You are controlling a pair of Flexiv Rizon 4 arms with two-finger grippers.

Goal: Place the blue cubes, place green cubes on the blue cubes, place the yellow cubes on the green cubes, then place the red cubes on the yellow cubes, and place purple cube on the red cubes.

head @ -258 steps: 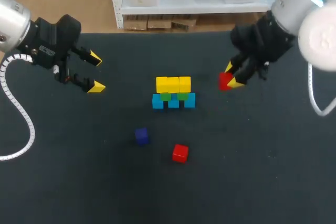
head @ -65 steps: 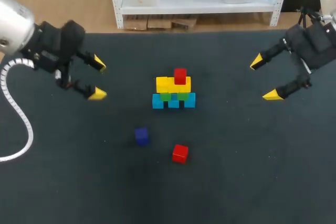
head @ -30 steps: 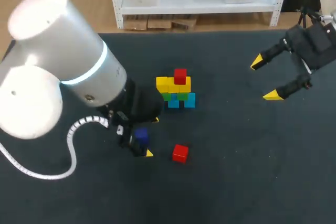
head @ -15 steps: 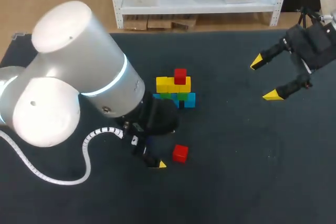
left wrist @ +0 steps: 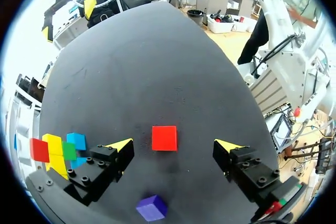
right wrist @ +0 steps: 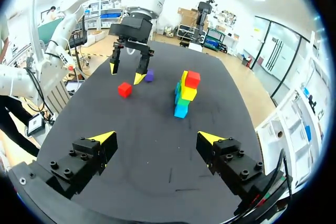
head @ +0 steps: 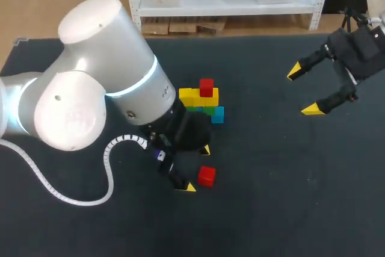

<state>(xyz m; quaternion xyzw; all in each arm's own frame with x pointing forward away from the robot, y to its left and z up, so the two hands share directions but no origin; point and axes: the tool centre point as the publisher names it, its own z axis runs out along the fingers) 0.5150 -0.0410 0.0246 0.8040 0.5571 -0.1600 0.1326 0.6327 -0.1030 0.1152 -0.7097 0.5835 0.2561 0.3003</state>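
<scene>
Table [head: 271, 197]: lying dark, matte.
Left gripper [left wrist: 174, 144]: gaping wide either side of red cube [left wrist: 164, 138] (not touching).
Right gripper [head: 304, 90]: gaping wide.

1. A dark, matte-topped table [head: 289, 197] carries everything.
2. Light-blue plastic cubes [head: 217, 114] rest on it as a stack's bottom row.
3. A loose red plastic cube [head: 206, 176] lies apart from that row.
4. A small purple cube [left wrist: 152, 208] lies near the red one, not touching.

Found no readable text, number, label or sign on the cube stack [head: 201, 97], nor on anything lying around it.
</scene>
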